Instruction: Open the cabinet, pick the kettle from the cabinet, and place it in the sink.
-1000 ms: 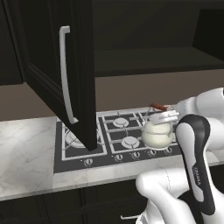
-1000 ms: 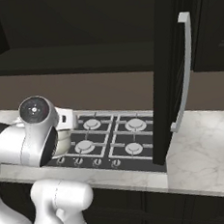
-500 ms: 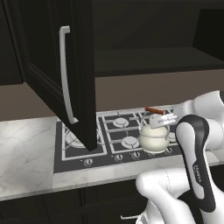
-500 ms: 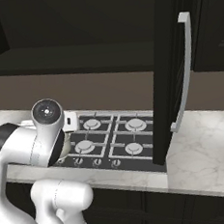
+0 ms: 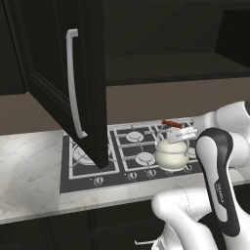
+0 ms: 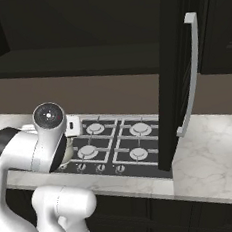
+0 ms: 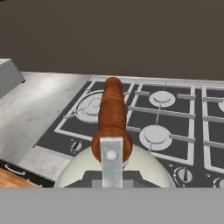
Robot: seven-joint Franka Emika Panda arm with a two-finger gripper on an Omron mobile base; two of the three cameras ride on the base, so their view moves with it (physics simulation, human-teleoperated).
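The cream-white kettle hangs just above the right front burners of the hob, and my gripper is shut on the metal strap at the end of its reddish-brown wooden handle bar. In the hand view the kettle's round body sits right below the camera. In the right base view only a sliver of the kettle shows behind my arm. The cabinet door stands swung open on the left, and its dark shelf is bare. The sink is out of view.
The black gas hob lies under the kettle, set in the white marble counter. The open cabinet door with its silver bar handle juts out over the hob's edge. A pale box stands on the counter.
The kettle, held in my gripper, has shifted a little left and lower over the hob. The cabinet door has stayed where it was.
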